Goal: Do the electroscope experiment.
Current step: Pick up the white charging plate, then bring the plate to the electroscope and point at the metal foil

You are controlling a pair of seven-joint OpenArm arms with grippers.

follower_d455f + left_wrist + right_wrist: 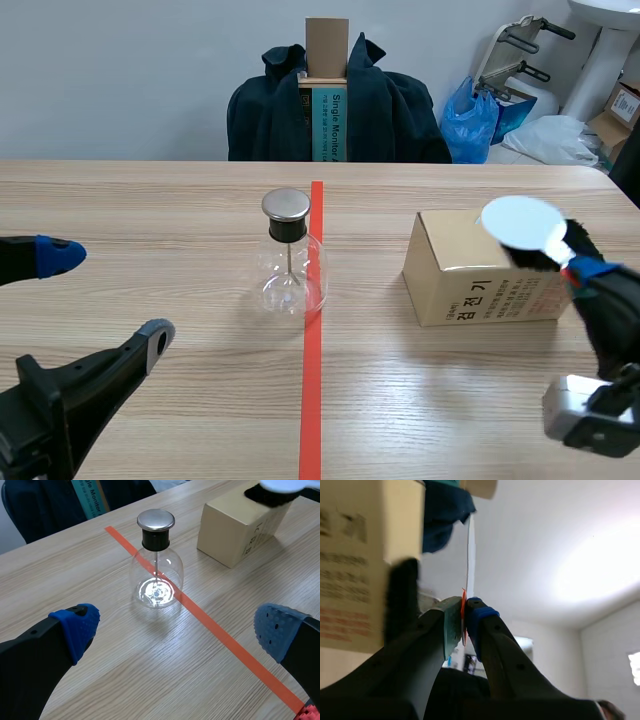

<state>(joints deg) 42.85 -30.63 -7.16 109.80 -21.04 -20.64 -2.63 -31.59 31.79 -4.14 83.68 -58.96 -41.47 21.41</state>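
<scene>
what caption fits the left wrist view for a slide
Open left gripper hovers before the glass electroscope, cardboard box beyond it

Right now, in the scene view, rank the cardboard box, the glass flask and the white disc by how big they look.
1. cardboard box, clearly largest
2. glass flask
3. white disc, smallest; the right gripper holds it up, perhaps nearer the camera, so its true size is unsure

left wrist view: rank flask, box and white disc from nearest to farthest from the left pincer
1. flask: straight ahead of the open left pincer, on the tape line.
2. box: beyond the flask, toward the right finger's side.
3. disc: over the box's far end.
</scene>
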